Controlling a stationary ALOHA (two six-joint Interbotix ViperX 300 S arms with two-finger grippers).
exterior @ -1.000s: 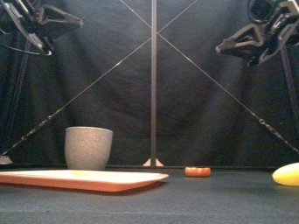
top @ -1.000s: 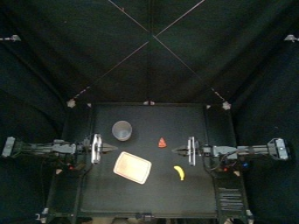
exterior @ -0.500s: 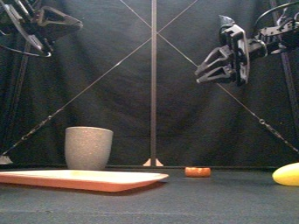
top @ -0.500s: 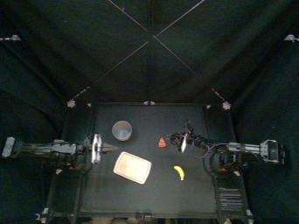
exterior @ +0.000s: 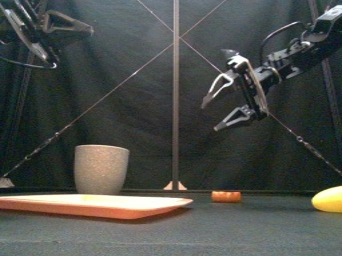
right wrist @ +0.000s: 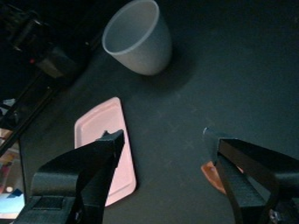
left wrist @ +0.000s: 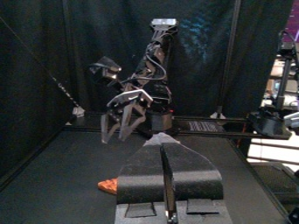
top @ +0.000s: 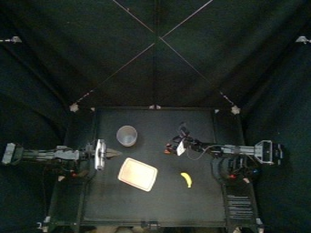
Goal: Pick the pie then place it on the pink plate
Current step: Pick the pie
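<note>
Pie sits on the black table, a small low reddish-orange piece almost straight beneath the right gripper and well clear of it. The gripper hangs high in the air with nothing between its jaws. Those jaws are spread wide, tips angled down toward the table, touching nothing.

Now the containers. Past the pie on the gripper's left-arm side stands the tall grey speckled cup. It is upright, and the right wrist view looks into its round mouth and shows only pale inner wall. Nearer the table's front on that same side lies the pink tray, a flat, smooth rectangle with rounded corners and a shallow lip. Its top shows bare pink. Pie and tray are apart, not touching.

From the right wrist camera, the pie shows as a sliver of orange-red just beside one jaw, partly hidden by it. On the gripper's other side, toward the front, a glossy, curved yellow toy lies on the table.

The left gripper rests off at its own edge of the table with its jaws pressed together on nothing. The pie is out ahead of them on the matte tabletop.
</note>
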